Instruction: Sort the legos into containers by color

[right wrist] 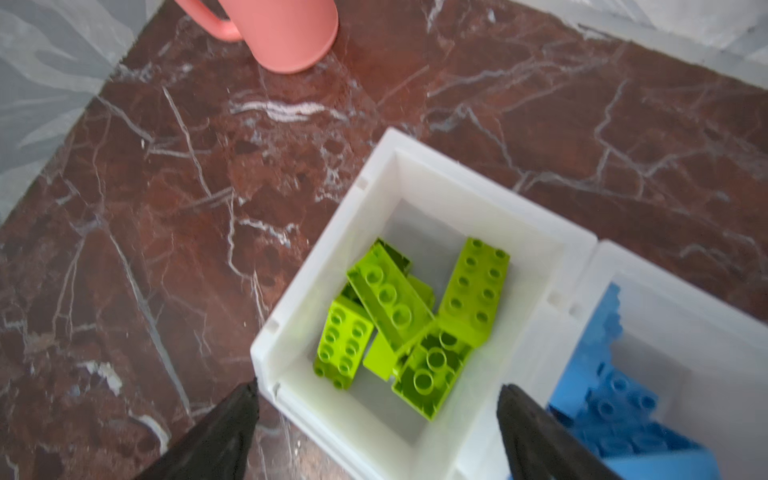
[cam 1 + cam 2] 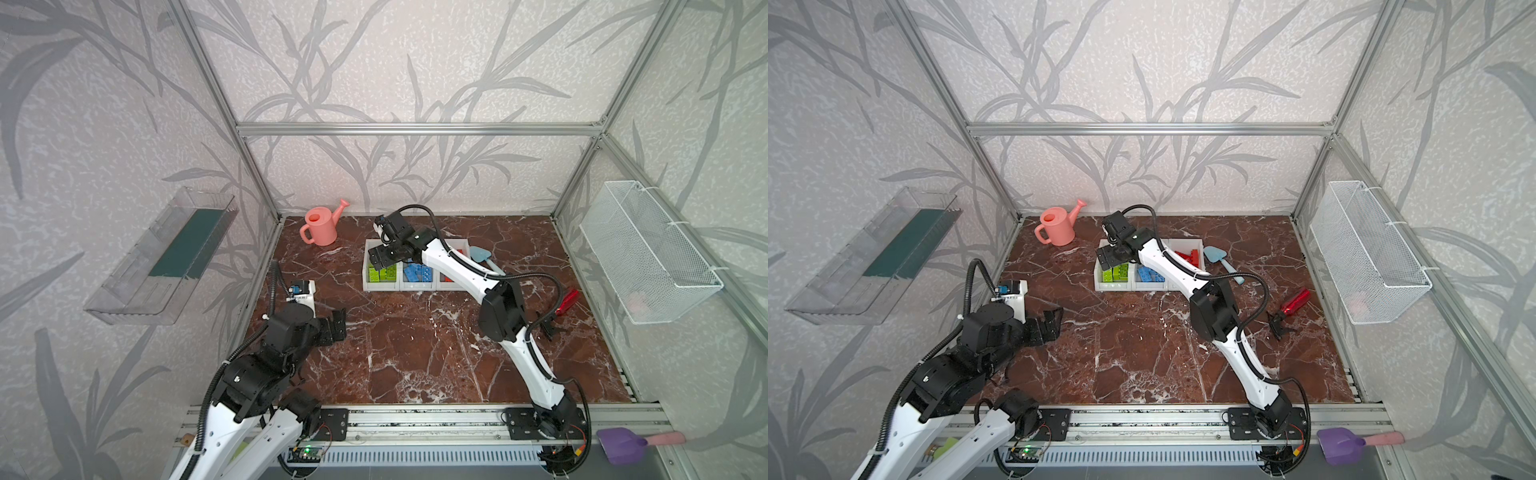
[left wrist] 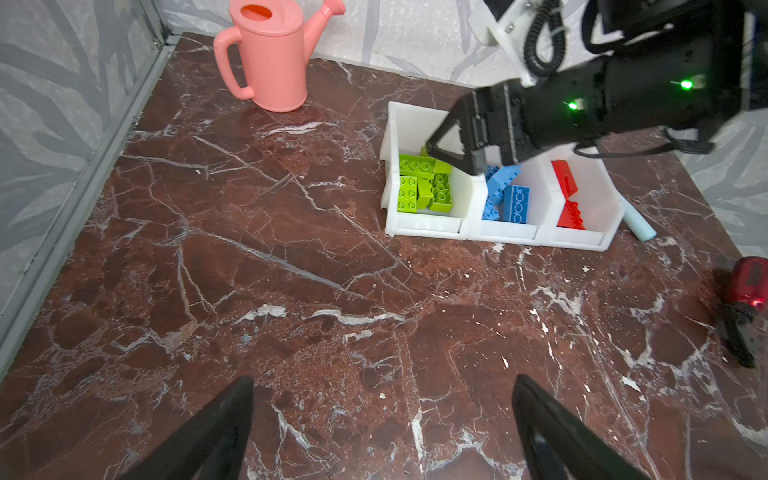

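Legos [image 3: 428, 187] sit sorted in three joined white bins [image 3: 498, 237] near the back of the table [image 2: 415, 357]. Green bricks [image 1: 390, 303] fill the left bin, blue bricks [image 3: 515, 203] the middle, and red bricks [image 3: 570, 208] the right. Right arm [image 2: 451, 266] reaches over the green bin, its jaws spread wide and empty just above the pile. Left arm [image 2: 291, 332] hangs well apart near the table's left edge, jaws likewise spread and holding nothing. No loose brick shows on the table, though the right arm hides a strip of it. The sorting looks finished or nearly so, with only pulling the arm away seemingly left.
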Available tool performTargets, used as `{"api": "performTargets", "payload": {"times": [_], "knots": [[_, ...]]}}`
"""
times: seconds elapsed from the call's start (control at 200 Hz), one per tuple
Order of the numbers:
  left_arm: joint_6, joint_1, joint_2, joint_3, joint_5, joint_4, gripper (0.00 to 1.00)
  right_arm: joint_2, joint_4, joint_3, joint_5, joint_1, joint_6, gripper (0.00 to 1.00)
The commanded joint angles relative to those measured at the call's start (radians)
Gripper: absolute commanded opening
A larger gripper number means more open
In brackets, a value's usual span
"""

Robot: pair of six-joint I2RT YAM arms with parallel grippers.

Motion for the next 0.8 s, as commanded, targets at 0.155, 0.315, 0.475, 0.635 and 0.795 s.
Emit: {"api": "performTargets", "payload": {"times": [0.155,0.315,0.475,0.635,0.795], "knots": [[-0.018,0.002,0.02,-0.036,-0.213,0.005,0.98,-0.566,0.351,-0.626,0.091,-0.013,-0.127,0.99],[-0.013,0.012,0.043,-0.065,-0.238,0.054,0.99,-0.85,0.416,-0.953,0.244,-0.038,-0.169,0.99],[0.032,0.024,0.076,-0.148,-0.351,0.207,0.99,-1.068,0.638,-1.318,0.491,-0.045,-0.256,0.99],[0.06,0.13,0.208,-0.248,-0.339,0.457,0.99,-1.192,0.801,-1.564,0.632,-0.13,-0.252,0.99],[0.036,0.303,0.453,-0.249,-0.275,0.588,0.99,-1.258,0.862,-1.689,0.629,-0.313,-0.211,0.99]]}}
